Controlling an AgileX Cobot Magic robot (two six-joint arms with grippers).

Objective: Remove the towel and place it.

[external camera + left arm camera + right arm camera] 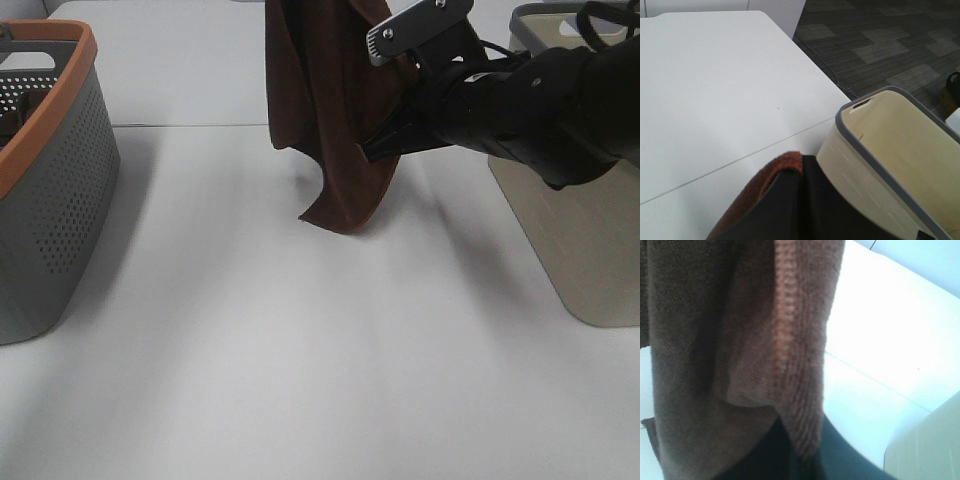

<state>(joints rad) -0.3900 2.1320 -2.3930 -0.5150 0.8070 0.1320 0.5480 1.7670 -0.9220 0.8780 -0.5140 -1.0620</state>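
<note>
Currently hanging in the air over the far middle of the flat white table (300,350): dark brown, soft, hemmed cloth towel (325,110), running up past the top of the exterior view, lowest corner drooping near the surface; touching or not, impossible to tell. Holding it from above, by judgement, with the left gripper (800,212): black fingers lying pressed together in the left wrist view, with the towel (767,182) edge curling out beside them. Meeting the towel's right edge with the right gripper (372,150), arm stretched across from the right. Seeing mostly cloth (715,340) in the right wrist view, so unable to tell pinching from merely touching.

Judging the step in hand as holding the towel up in the air. For laying it down well later:
- lowering slowly, landing the drooping corner first;
- drawing the upper grip sideways while descending, laying the cloth flat and not piling it;
- opening only after resting most of the cloth on the surface.

Standing at the left edge, well apart from the towel: grey perforated plastic basket with orange rim (60,200). Standing at the right, partly hidden behind the right arm: beige plastic basket with grey rim (580,240). Watching the right forearm against that rim while swinging. Aiming later for the near middle of the table, between the two baskets.
</note>
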